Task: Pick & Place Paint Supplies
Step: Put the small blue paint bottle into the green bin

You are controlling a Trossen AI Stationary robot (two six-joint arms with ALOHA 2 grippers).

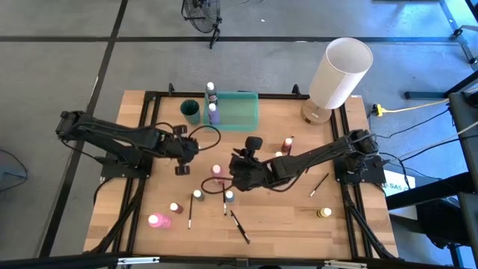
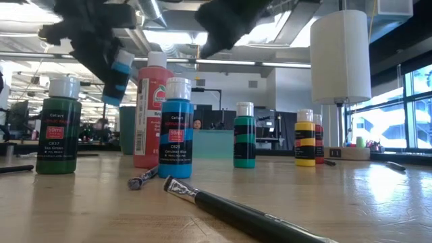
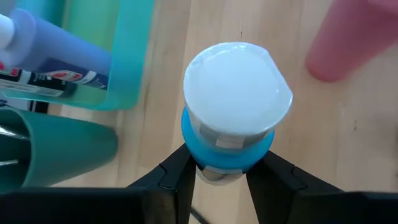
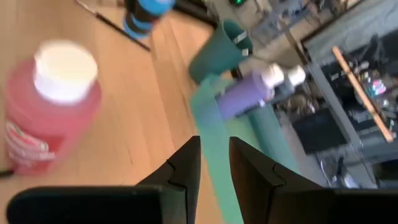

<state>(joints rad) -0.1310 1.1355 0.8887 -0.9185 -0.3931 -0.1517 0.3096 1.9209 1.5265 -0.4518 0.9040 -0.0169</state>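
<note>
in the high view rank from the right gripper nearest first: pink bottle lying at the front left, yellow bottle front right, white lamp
From the right gripper:
1. pink bottle, front left corner.
2. yellow bottle, front right; close to the pink one's distance.
3. white lamp, far back right.
</note>
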